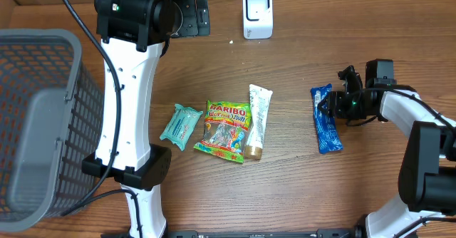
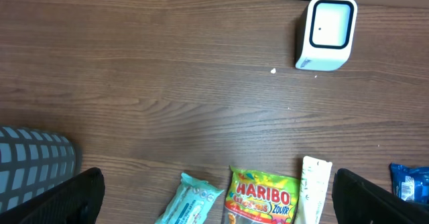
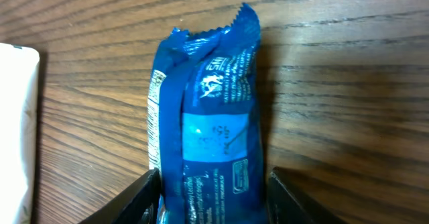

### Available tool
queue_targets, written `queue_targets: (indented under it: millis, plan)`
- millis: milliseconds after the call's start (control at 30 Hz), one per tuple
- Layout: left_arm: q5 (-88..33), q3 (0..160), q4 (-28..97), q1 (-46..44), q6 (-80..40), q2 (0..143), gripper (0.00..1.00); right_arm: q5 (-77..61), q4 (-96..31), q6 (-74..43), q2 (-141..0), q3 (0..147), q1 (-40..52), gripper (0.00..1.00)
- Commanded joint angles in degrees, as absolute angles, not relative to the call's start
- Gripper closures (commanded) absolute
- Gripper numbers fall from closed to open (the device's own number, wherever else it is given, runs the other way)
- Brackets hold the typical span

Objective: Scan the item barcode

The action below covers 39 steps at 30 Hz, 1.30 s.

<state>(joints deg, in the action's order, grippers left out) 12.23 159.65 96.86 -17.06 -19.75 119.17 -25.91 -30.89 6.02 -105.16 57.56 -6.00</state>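
A blue snack packet (image 1: 326,120) lies flat on the wooden table at the right. In the right wrist view the packet (image 3: 211,137) runs up the middle, printed side up, and I make out a barcode along its left edge. My right gripper (image 3: 212,182) straddles its far half, with both fingers against the packet's sides. The white scanner (image 1: 257,13) stands at the back centre, also in the left wrist view (image 2: 326,33). My left gripper (image 2: 218,200) hangs open high above the table, nothing between its fingers.
A grey mesh basket (image 1: 35,124) fills the left side. A teal packet (image 1: 180,124), a Haribo bag (image 1: 226,130) and a white tube (image 1: 258,120) lie in a row at the table's middle. The left arm's white links stand over the left centre.
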Motion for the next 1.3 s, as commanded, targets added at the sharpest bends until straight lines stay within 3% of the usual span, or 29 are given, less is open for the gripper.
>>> queue_targets:
  millis: [0,767,867,967,1033,1167,1267]
  plan:
    - [12.0,159.4,96.8,-17.3,-20.8,119.7,0.0,-28.0,-31.5,4.3,-106.5,54.4,-5.8,0.47]
    - [12.0,159.4,96.8,-17.3,-20.8,119.7,0.0,-25.2,-37.6,6.7,-106.5,54.3,-5.8,0.47]
    - [12.0,159.4,96.8,-17.3,-20.8,119.7,0.0,-23.5,-38.0,7.6,-106.5,54.3,-5.8,0.56]
    - [12.0,159.4,96.8,-17.3,-20.8,119.7,0.0,-23.4,-38.2,7.6,-106.5,53.7,-5.8,0.76]
    - [12.0,159.4,96.8,-17.3,-20.8,119.7,0.0,-24.0,-38.2,7.5,-106.5,53.6,-5.8,0.84]
    - [12.0,159.4,96.8,-17.3,-20.8,119.7,0.0,-29.1,-38.0,7.5,-106.5,53.8,-5.8,0.86]
    - [12.0,159.4,96.8,-17.3,-20.8,119.7,0.01,-34.8,-38.5,5.9,-106.5,55.1,-5.8,0.96]
